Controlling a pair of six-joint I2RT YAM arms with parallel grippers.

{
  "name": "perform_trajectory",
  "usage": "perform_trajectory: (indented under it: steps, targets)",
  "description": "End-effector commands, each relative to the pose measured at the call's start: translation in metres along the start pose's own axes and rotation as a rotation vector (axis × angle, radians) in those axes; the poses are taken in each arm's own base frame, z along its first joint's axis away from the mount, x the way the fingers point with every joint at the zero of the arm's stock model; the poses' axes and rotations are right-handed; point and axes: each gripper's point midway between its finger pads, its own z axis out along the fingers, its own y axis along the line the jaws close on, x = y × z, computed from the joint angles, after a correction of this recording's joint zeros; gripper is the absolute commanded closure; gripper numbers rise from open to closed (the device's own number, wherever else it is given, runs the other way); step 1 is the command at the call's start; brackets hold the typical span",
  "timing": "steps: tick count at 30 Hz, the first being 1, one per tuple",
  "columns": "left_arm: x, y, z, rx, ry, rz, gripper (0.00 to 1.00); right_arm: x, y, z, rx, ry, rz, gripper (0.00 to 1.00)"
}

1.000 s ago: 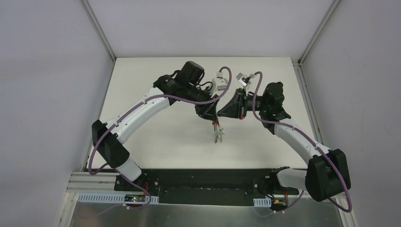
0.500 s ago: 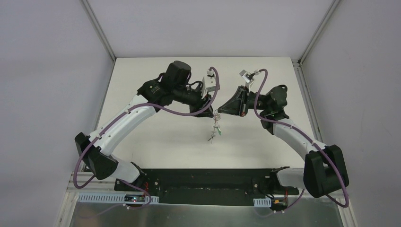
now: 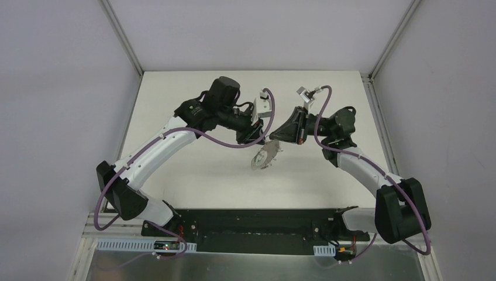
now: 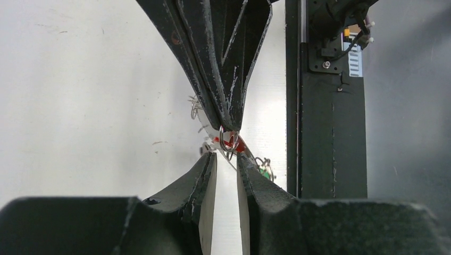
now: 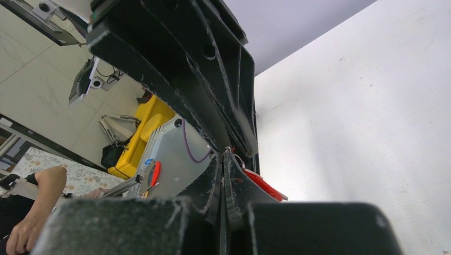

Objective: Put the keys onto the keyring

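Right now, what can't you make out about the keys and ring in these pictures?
Keyring: top view, blurred to a grey smear; what hangs on it can't be counted.
Green key: left wrist view, mostly behind the left gripper.
Red key: right wrist view, partly hidden by the right gripper.
Black key: not found in any view.

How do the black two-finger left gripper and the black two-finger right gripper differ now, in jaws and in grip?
The left gripper shows a narrow gap between its fingers; the right gripper is fully shut. The right gripper pinches a small loop of the thin grey metal keyring; the left gripper visibly grips nothing. Both point tip to tip, close together, above the white table.
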Motion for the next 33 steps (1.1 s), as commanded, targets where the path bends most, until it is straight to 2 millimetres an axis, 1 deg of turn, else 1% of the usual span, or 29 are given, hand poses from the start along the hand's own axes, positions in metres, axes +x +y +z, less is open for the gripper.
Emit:
perform_trajectory:
  steps: [1,4,8,12,17,22,28,33]
  targets:
    - [-0.001,-0.003,0.007,0.021,0.008,0.086,0.81,-0.012,0.007,0.000,-0.018,-0.032,-0.068,1.00]
    - [0.002,-0.004,0.010,0.026,0.015,0.091,0.88,-0.011,0.006,0.000,-0.017,-0.031,-0.064,1.00]
    - [0.004,-0.004,0.011,0.029,0.022,0.089,1.00,-0.012,0.006,-0.001,-0.013,-0.035,-0.065,1.00]
    - [0.007,-0.005,0.010,0.014,0.033,0.089,1.00,-0.015,0.004,-0.002,0.000,-0.051,-0.063,1.00]
    - [0.007,0.002,0.012,-0.059,0.060,0.070,1.00,-0.020,-0.006,-0.004,0.041,-0.083,-0.035,1.00]
    - [0.009,0.010,0.016,-0.141,0.106,0.077,1.00,-0.021,-0.012,-0.006,0.068,-0.099,-0.017,1.00]
    - [0.007,0.020,0.018,-0.233,0.130,0.061,1.00,-0.020,-0.019,-0.008,0.096,-0.117,-0.004,1.00]
    - [0.005,0.021,0.020,-0.263,0.128,0.022,1.00,-0.022,-0.025,-0.011,0.123,-0.142,0.005,1.00]
